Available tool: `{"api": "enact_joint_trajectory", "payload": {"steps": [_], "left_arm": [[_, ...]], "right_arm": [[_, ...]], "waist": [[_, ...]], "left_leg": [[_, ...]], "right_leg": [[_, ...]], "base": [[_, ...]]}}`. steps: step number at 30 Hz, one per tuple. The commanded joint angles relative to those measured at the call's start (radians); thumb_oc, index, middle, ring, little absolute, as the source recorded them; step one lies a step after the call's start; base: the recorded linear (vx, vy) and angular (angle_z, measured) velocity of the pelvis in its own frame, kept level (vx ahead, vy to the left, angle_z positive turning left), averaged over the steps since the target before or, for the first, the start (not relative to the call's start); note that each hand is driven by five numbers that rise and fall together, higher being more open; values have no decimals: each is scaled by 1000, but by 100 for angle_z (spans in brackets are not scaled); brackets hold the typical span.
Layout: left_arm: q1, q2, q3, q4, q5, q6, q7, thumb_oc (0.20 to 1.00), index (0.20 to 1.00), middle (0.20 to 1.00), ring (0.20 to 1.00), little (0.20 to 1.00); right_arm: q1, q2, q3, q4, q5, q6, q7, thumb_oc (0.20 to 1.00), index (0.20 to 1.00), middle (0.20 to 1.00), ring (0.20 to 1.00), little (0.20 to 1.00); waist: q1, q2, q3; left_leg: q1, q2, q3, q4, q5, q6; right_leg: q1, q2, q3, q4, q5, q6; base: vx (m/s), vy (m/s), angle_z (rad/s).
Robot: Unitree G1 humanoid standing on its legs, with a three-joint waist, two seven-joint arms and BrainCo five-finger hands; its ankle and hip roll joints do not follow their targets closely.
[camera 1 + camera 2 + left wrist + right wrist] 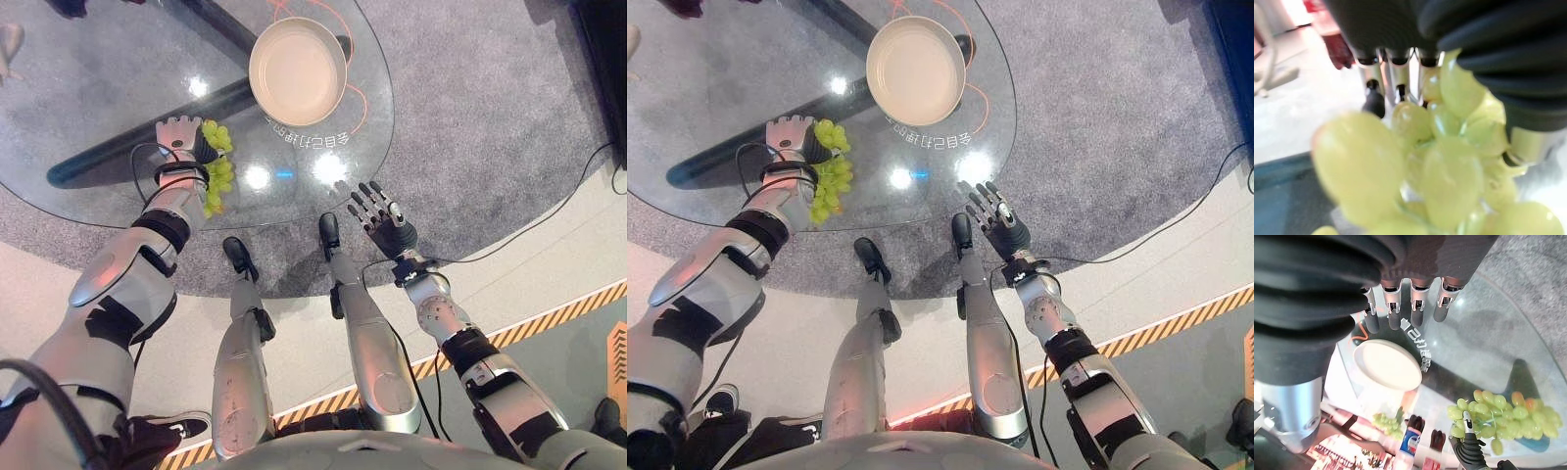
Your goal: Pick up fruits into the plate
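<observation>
A bunch of green grapes [217,168] hangs against my left hand [179,135], whose fingers are curled round it, over the near left part of the glass table [98,88]. In the left wrist view the grapes [1449,161] press close under the dark cover, with the fingers [1396,73] just beyond them. The cream plate [297,70] stands empty on the right part of the table, to the right of the grapes. My right hand [380,213] hovers open, fingers straight, at the table's near right edge. From its wrist I see the plate [1387,364] and the grapes [1501,413].
The round glass top shows a dark table base [147,137] and grey carpet [490,127] beneath it. White print and an orange line [358,98] lie by the plate. Black-and-yellow striped tape [549,318] crosses the floor near my right arm.
</observation>
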Motion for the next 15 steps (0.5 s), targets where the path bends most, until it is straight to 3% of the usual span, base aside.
{"api": "enact_joint_trajectory", "payload": {"steps": [1,15], "left_arm": [[2,54,105,-27,-111,-105,12,200,200,200,200,200],[150,106,246,-257,-249,-272,-110,200,200,200,200,200]], "right_arm": [[60,27,-35,-76,-18,-37,29,1000,1000,1000,1000,1000],[105,-10,-100,-115,-120,-57,24,1000,1000,1000,1000,1000]], "waist": [[35,-21,-4],[69,27,-19]], "left_leg": [[62,-50,-55,14,-117,-23],[222,-52,-63,13,-153,-17]], "right_leg": [[21,58,-34,76,-74,-1],[198,41,-70,71,-121,1]], "base": [[6,15,7],[41,34,6]]}}
